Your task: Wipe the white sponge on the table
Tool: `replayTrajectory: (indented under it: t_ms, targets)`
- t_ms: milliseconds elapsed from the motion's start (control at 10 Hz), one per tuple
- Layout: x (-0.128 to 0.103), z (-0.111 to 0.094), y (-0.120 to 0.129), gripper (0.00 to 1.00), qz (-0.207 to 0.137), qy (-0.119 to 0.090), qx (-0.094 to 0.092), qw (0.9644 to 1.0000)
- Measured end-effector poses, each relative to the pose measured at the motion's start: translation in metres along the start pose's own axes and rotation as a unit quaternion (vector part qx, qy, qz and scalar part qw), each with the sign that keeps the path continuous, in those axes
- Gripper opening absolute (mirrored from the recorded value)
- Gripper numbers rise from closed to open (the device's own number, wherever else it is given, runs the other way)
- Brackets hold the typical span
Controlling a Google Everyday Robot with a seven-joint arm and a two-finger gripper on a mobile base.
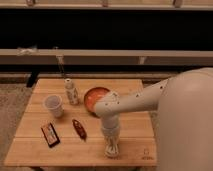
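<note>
While the snack packet (50,134), clear cup (53,105), small bottle (71,92) and red bowl (95,99) sit leftward on the table (130,130), the gripper (111,149) presses down near the front edge, jaws closed, apparently on the white sponge, which is visible beneath. Risk: a leftward stroke may strike the dark oblong item (78,128).

Over on the left stands a clear plastic cup (53,105), a small white bottle (71,92) upright just behind it, an orange bowl (93,96) mid-board partly hidden, a reddish-brown oblong item (78,128) lying beside a flat dark packet (50,134) near the front-left corner.
</note>
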State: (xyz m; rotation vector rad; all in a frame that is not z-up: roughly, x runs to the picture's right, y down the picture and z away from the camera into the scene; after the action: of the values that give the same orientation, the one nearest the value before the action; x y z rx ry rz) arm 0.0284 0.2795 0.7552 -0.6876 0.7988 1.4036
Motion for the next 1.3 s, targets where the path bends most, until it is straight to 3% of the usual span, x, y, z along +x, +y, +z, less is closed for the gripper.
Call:
replayTrajectory:
  t_ms: [600,900,1000,1100,1300]
  targets:
    - [-0.031,-0.011,0.021,0.0,-0.026,-0.026,-0.011,0.9993]
    - [-0.054,-0.015,0.021,0.01,-0.03,-0.035,-0.007,0.9989]
    - [-0.06,-0.016,0.02,0.05,-0.027,-0.037,-0.007,0.9989]
    - [-0.071,-0.018,0.015,0.16,-0.018,-0.043,-0.009,0.9989]
    - [-0.07,-0.017,0.014,0.35,-0.019,-0.042,-0.008,0.9989]
